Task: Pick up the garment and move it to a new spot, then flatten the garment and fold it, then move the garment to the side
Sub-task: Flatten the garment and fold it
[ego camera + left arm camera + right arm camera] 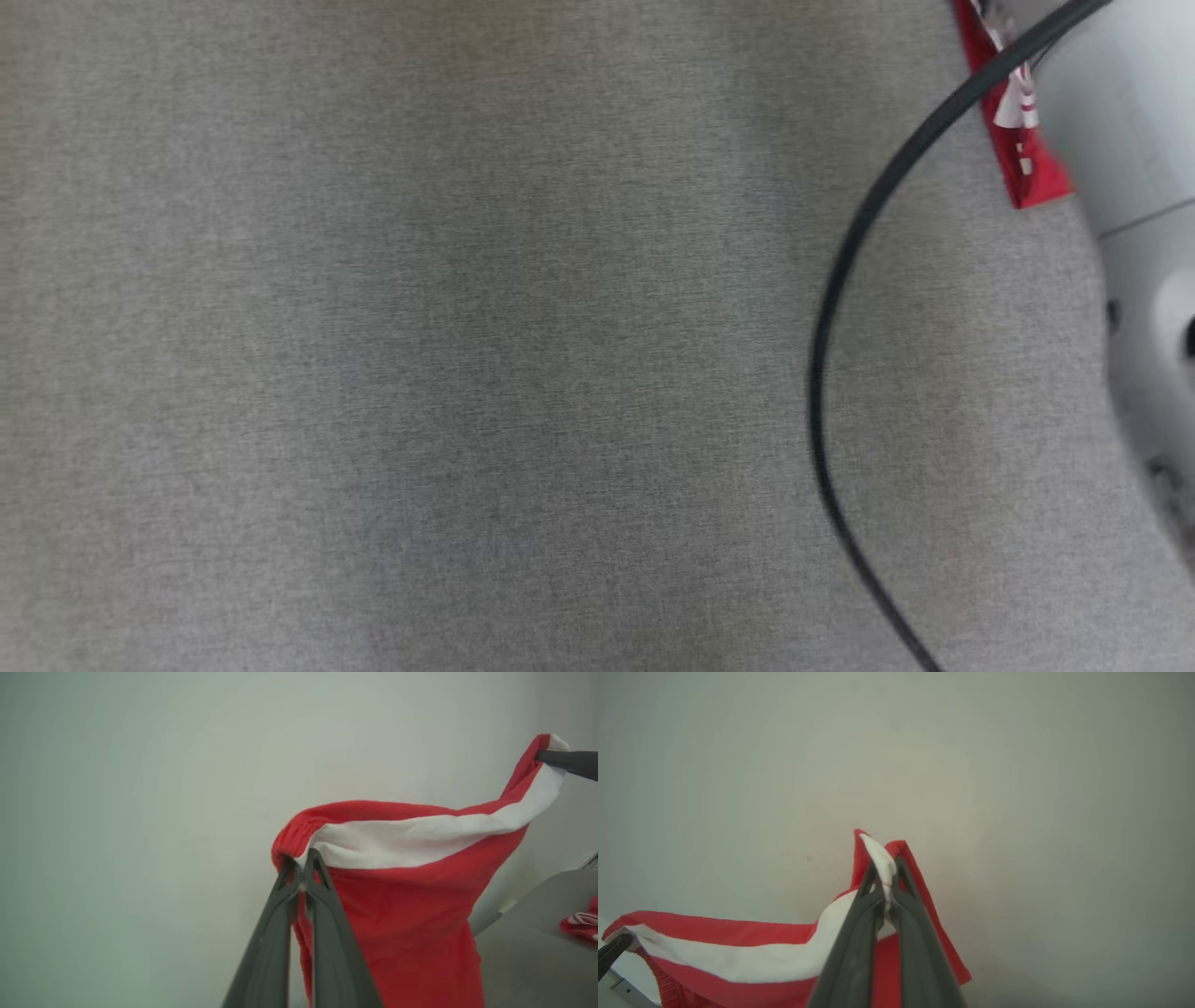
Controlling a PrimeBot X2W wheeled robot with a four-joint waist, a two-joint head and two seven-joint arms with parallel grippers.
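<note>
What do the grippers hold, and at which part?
Both are shut on the red garment: the left gripper pinches one end of its white-banded top edge, the right gripper the other end.

1. The garment (411,896) hangs between the left gripper (303,857) and the right gripper (883,868), each at one end of its upper edge.
2. Beyond it, a piece of cloth (581,924) lies on the table (523,952).

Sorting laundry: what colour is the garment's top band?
The band on the red fabric garment is white; clearest in the left wrist view.
</note>
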